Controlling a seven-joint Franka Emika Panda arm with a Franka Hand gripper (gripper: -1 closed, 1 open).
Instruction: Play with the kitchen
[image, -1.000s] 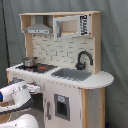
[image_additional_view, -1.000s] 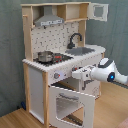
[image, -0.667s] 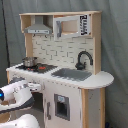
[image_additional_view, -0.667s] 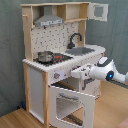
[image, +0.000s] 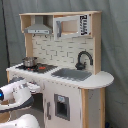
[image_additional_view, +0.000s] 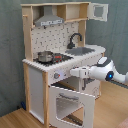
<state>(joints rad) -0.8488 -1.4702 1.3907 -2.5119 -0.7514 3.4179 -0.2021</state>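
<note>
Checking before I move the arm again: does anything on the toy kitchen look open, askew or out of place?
Two doors hang open: the oven door is swung out sideways below the stovetop, and the upper cabinet door is swung outward. The small pot sits upright on the stovetop; nothing looks spilled or damaged.

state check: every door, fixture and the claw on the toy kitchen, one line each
oven door: open, swung outward to the side
upper cabinet door: open, swung out to the side
pot: upright on the stovetop
faucet: upright behind the sink
sink: nothing visible in it
claw: at the front edge of the kitchen under the counter, above the oven door; open or shut cannot be told
</note>
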